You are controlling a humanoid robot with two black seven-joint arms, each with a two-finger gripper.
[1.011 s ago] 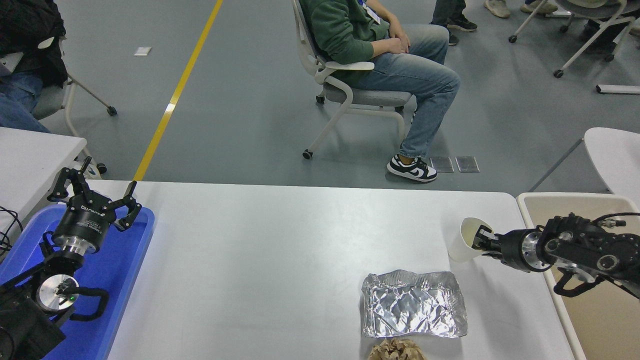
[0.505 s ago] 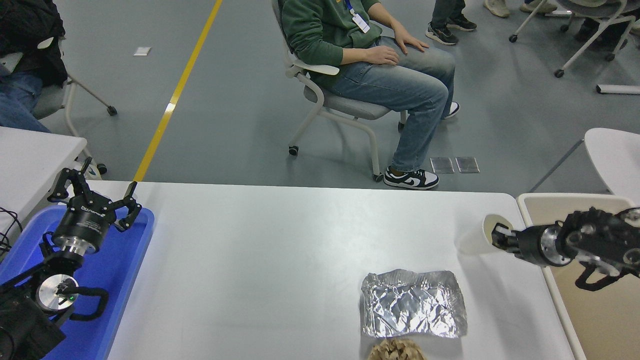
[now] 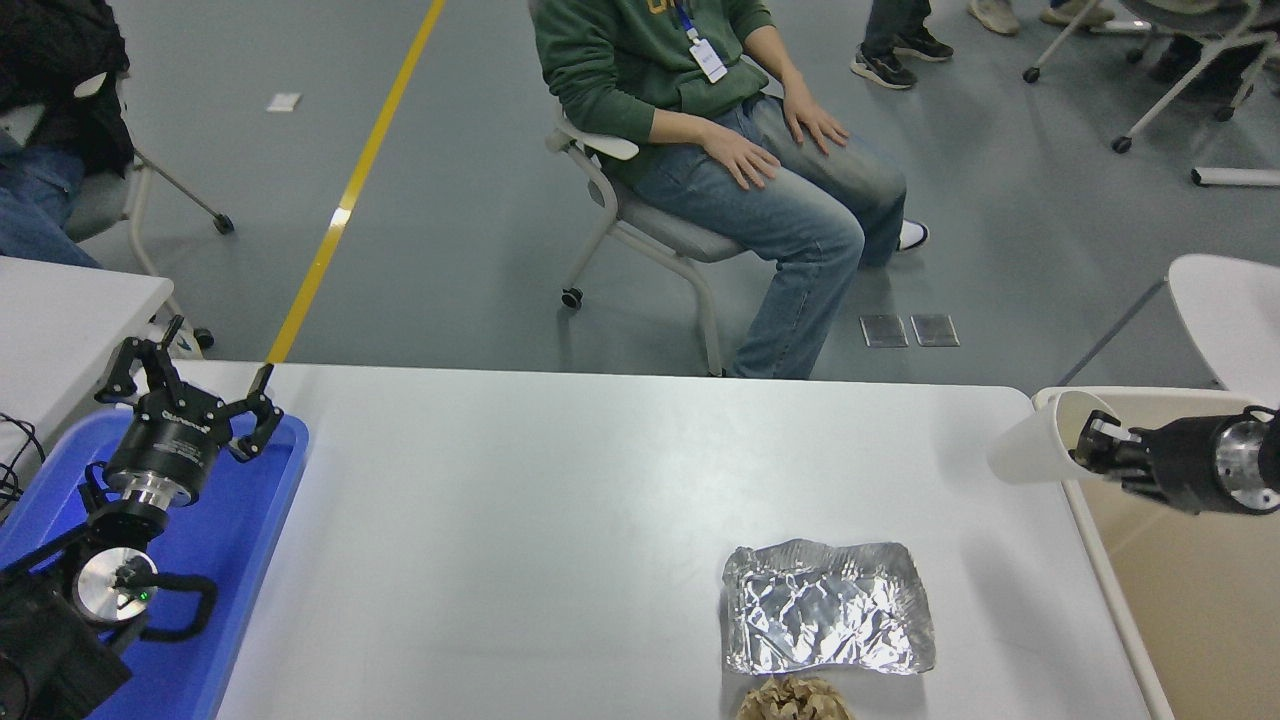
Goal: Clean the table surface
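My right gripper (image 3: pixel 1092 437) comes in from the right edge and holds a white paper cup (image 3: pixel 1040 446), one finger inside the mouth and pinched on the rim. The cup lies tipped on its side in the air, its mouth toward the gripper, right above the table's (image 3: pixel 560 520) right end and the rim of the beige bin (image 3: pixel 1190 600) just beside it. The table fills much of the lower half of my view, running from the blue tray (image 3: pixel 235 560) at its left to the bin at its right. On it, toward the near right, a crinkled foil sheet (image 3: pixel 828 608) lies flat, and a brown paper wad (image 3: pixel 793 700) sits just in front of it at the bottom edge. My left gripper (image 3: pixel 190 385) is parked over the blue tray, fingers spread wide and holding nothing. Beyond the far edge a person (image 3: pixel 720 130) in a green top sits in a chair, hands on their knees.
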